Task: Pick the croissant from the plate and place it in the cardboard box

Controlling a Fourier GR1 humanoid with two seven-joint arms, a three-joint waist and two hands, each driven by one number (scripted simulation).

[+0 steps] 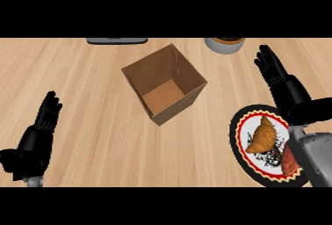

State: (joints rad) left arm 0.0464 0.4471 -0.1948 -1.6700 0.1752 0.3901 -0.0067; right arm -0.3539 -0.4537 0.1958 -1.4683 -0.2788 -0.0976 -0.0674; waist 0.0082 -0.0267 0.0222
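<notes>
A golden croissant (pixel 264 137) lies on a round plate (pixel 241 132) with a red and black rim at the right of the counter. An open cardboard box (pixel 164 84) stands in the middle, its inside empty. My right hand (pixel 280 80) hovers just beyond the plate's far edge, fingers straight and pointing away, holding nothing. My right forearm covers the plate's right side. My left hand (pixel 40 127) rests open at the lower left, fingers up, far from the box.
A reddish food item (pixel 290 163) lies on the plate next to the croissant, partly under my forearm. A grey bowl-like vessel (pixel 225 45) sits at the top edge right of the box. A dark flat object (pixel 117 40) shows at the top left.
</notes>
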